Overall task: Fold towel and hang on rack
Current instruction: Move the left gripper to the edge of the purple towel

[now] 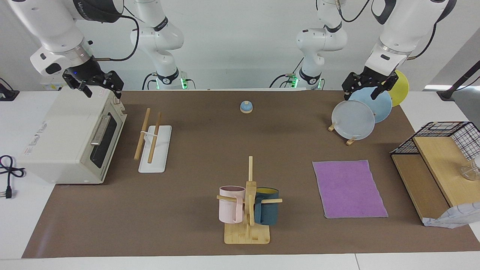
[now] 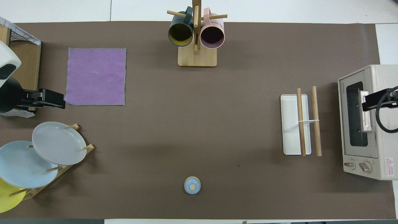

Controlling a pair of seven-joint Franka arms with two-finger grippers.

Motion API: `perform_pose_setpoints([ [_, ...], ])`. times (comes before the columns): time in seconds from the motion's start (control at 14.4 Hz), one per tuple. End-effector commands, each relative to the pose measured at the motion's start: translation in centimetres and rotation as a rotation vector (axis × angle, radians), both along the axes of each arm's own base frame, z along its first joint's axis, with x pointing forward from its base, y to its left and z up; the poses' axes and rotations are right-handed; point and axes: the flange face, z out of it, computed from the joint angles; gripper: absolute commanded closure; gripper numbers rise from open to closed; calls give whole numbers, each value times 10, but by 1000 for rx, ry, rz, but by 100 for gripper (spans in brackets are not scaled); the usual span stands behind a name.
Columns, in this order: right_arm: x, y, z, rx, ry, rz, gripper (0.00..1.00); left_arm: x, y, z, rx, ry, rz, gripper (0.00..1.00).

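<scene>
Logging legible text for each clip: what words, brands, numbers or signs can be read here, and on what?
"TOSHIBA": front of the cream boxy toaster oven, above its dark window, overhead view.
Red warning triangle sticker by its knobs: its text too small to read.
Grey print on the oven's top, facing view: blurred.
Lettering on the right arm's dark joint: unreadable.

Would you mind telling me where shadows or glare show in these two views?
Facing view: soft shadows lie beside the toaster oven and under the plate stand, with no strong glare. Overhead view: a faint shadow sits beside the rack; the towel looks evenly lit.
</scene>
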Motion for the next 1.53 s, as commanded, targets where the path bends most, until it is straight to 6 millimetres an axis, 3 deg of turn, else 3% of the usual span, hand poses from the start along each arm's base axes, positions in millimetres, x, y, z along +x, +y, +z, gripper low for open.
perform_pose_setpoints([
  [0.0, -7, -1, 2, 7, -9, 14, 0, -8, 2, 0, 9, 3, -15, 0],
  [0.42, -6, -1, 2, 7, -9, 14, 0, -12, -6, -1, -28, 3, 1, 0],
  [0.62, -7, -1, 2, 7, -9, 15, 0, -3, 4, -16, -40, 1, 23, 0],
  [0.76, -7, -1, 2, 7, -9, 15, 0, 20, 33, -59, -59, -16, 76, 0],
  [0.83, -7, -1, 2, 7, -9, 15, 0, 31, 36, -86, -70, -24, 83, 0],
  [1.04, -7, -1, 2, 7, -9, 15, 0, 78, 60, -180, -78, -3, 117, 0],
  [1.11, -7, -1, 2, 7, -9, 14, 0, 88, 76, -207, -88, -6, 135, 0],
  [1.32, -7, -1, 2, 7, -9, 14, 0, 105, 121, -258, -179, -20, 173, 0],
  [1.46, -7, -1, 2, 7, -9, 14, 0, 112, 131, -285, -178, -37, 174, 0],
])
